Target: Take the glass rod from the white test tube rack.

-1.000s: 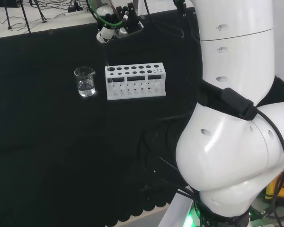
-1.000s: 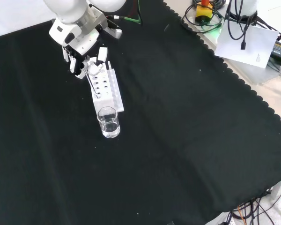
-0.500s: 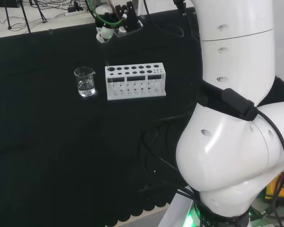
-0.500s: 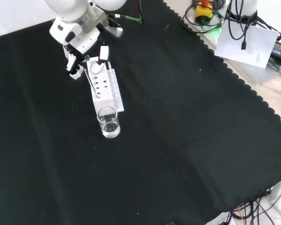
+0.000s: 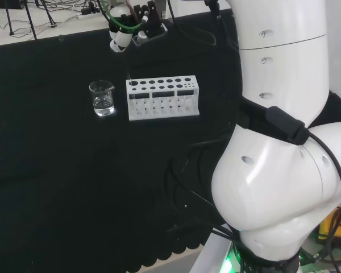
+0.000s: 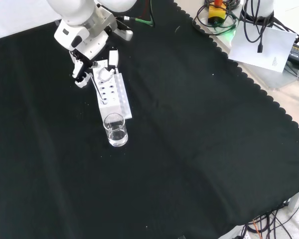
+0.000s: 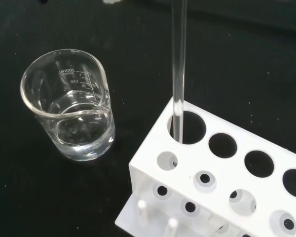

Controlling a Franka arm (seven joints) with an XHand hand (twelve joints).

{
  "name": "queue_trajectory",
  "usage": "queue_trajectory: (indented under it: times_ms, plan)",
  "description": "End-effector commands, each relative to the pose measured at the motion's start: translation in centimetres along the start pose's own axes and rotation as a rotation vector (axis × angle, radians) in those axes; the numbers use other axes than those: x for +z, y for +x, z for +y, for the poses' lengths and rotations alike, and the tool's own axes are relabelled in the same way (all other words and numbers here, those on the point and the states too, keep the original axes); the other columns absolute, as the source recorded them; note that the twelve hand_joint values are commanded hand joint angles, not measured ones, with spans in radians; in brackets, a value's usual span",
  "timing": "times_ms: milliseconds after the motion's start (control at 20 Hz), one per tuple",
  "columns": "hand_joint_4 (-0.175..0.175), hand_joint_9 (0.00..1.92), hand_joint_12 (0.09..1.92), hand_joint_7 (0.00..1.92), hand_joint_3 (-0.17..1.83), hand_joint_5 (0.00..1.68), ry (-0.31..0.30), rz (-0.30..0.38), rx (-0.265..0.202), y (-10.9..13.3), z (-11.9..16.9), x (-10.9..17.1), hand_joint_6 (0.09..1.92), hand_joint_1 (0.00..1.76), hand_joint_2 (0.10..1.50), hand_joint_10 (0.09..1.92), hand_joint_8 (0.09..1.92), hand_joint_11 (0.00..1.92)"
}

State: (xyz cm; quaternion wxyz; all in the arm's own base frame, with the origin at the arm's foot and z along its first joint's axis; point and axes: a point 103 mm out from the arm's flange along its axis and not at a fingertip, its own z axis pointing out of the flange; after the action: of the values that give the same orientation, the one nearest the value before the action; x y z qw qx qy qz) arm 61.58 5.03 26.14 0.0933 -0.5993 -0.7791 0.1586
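The white test tube rack [image 5: 162,97] stands on the black cloth with a glass beaker [image 5: 102,98] to its left in the head view. The hand [image 5: 127,29] hovers above the rack's beaker end, its fingers parted near the top of the thin glass rod [image 6: 95,87]. In the wrist view the glass rod [image 7: 179,69] stands nearly upright, and its lower end sits just inside the end hole of the rack [image 7: 222,182]. The beaker [image 7: 69,106] holds a little clear liquid. In the front view the hand [image 6: 96,66] is just behind the rack [image 6: 113,97].
The arm's white links [image 5: 278,142] take up the right of the head view. Cables and gear [image 5: 23,17] lie past the cloth's far edge. In the front view the cloth's scalloped edge [image 6: 249,79] runs at the right, with paper and cables [image 6: 261,42] beyond it.
The hand has shifted a little over the rack's end and opened its fingers wider. The rack and the beaker have stayed put.
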Motion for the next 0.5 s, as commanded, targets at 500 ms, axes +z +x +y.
queue_trajectory:
  times_ms: [500]
  plan:
    - [-0.167,1.64,1.01,1.18,0.53,0.84,-0.003,-0.002,0.007,-0.62,0.45,0.30,0.99,1.00,0.92,0.69,0.75,1.52]
